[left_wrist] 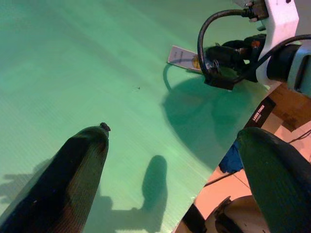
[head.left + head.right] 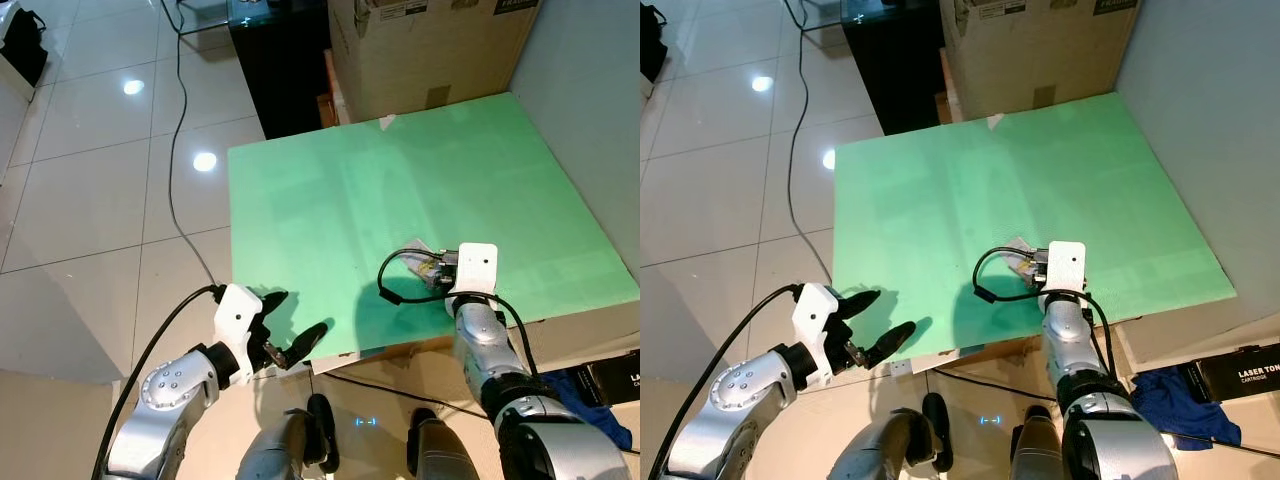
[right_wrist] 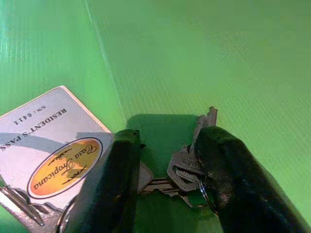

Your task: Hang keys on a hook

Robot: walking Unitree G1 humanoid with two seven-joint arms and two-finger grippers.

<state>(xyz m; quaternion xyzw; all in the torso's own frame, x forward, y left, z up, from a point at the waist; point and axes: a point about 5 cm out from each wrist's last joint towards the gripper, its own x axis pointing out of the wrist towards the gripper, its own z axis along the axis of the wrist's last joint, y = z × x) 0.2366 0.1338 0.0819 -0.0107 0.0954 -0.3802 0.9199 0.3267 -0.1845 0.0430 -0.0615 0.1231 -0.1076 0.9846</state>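
So the keys (image 3: 187,172) are lying flat on the green worktop (image 2: 400,200), near its front edge, right under the right gripper (image 3: 167,170). From the head views you mostly just see the white wrist block and a looped black cable (image 2: 395,285) there, with a bit of pale card poking out. The right wrist view is where it gets clear: the jaws are set narrow, one black finger on each side of the key bunch, down at the worktop but not clearly clamped on it. Just beside the keys is a white resident pass tag (image 3: 48,145) with an orange oval logo, partly under one finger.

The left gripper (image 2: 290,335) hovers by the worktop's near left corner, jaws spread wide with nothing between them. Its wrist view looks across the green surface toward the right arm.

Behind the worktop there's a big cardboard box (image 2: 430,50), and a black cable (image 2: 175,150) runs over the tiled floor (image 2: 90,200).
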